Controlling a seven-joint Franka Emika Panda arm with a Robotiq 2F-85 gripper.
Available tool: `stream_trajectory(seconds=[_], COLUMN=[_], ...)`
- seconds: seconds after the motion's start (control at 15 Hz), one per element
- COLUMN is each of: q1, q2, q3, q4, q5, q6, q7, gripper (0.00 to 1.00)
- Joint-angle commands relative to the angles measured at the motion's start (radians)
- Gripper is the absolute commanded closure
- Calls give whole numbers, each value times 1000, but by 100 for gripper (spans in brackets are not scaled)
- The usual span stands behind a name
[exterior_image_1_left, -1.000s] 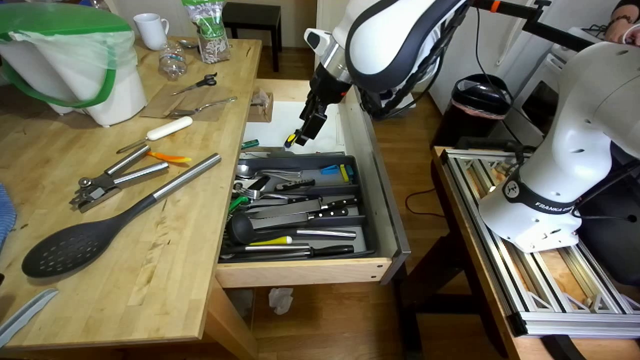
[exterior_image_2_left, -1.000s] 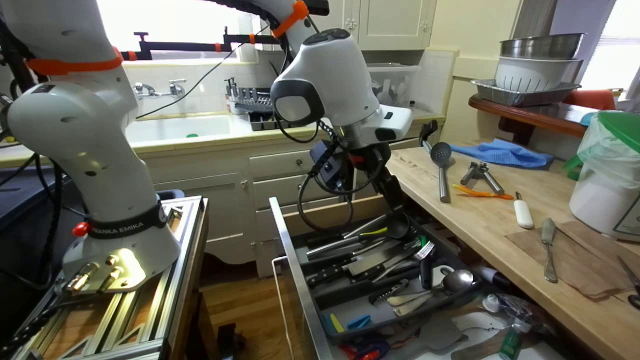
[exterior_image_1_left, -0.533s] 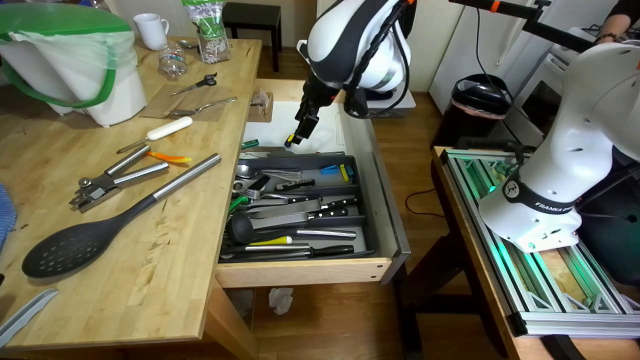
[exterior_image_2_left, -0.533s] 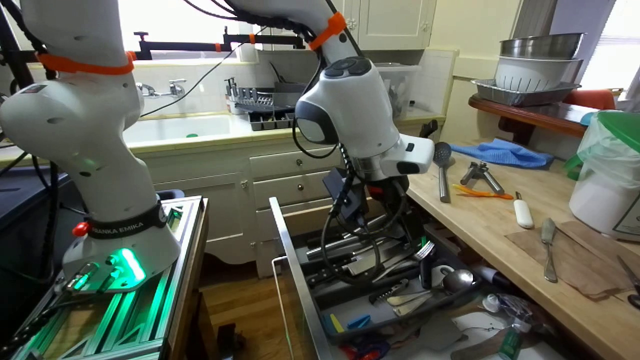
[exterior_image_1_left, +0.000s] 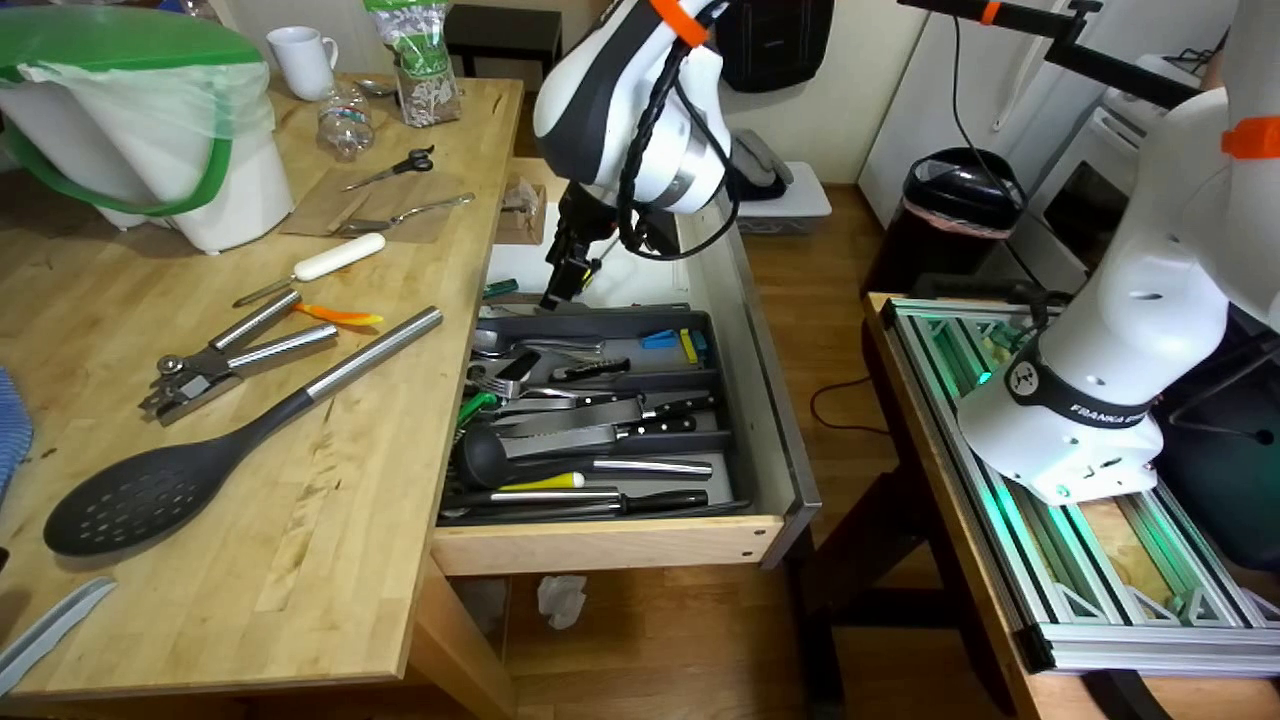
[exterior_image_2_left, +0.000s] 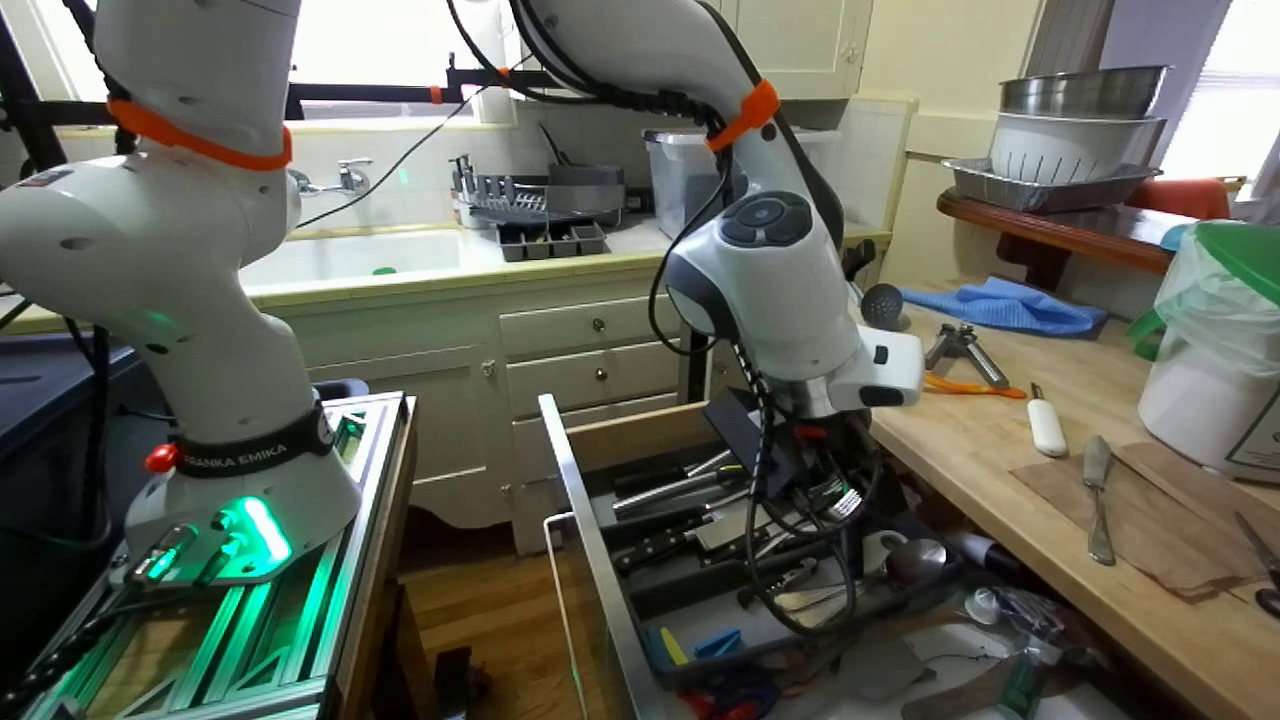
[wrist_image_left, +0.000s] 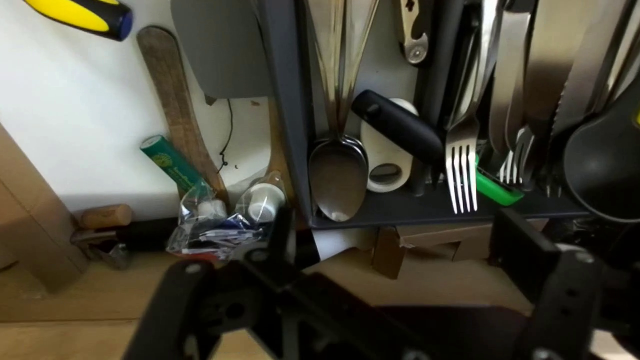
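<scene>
Pulled-out pale-wood drawer (exterior_image_1_left: 610, 548), lower centre in an exterior view: sideways swing could strike it | dark-grey plastic cutlery tray (wrist_image_left: 289, 90): may shift if bumped | black cable loop (exterior_image_2_left: 802, 630): hangs slack, could snag | black two-fingered tool (wrist_image_left: 395, 225), bottom of wrist view: spread, no grip observed | shiny four-tined metal fork (wrist_image_left: 463, 131), right of centre: loose, could slip

The wide-spread tool (wrist_image_left: 395, 232) hangs near a dark tray (wrist_image_left: 294, 110) of spoons (wrist_image_left: 339, 180) and forks (wrist_image_left: 462, 137).

The wrist view's top edge crops the spoons (wrist_image_left: 338, 172).
</scene>
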Motion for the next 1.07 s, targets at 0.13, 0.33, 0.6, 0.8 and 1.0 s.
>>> stream_trajectory(seconds=[0.13,0.33,0.6,0.8,1.0], q1=[-17,-17,-27,-47,-69], q2=[78,117,132,165,190], q3=[15,11,25,52,73], q4=[44,50,71,109,141], q5=[-5,-10,2,17,24], q6=[-9,-9,-11,-15,-19], q7=[-1,8,-8,-40,-63], gripper=[0,0,0,0,0])
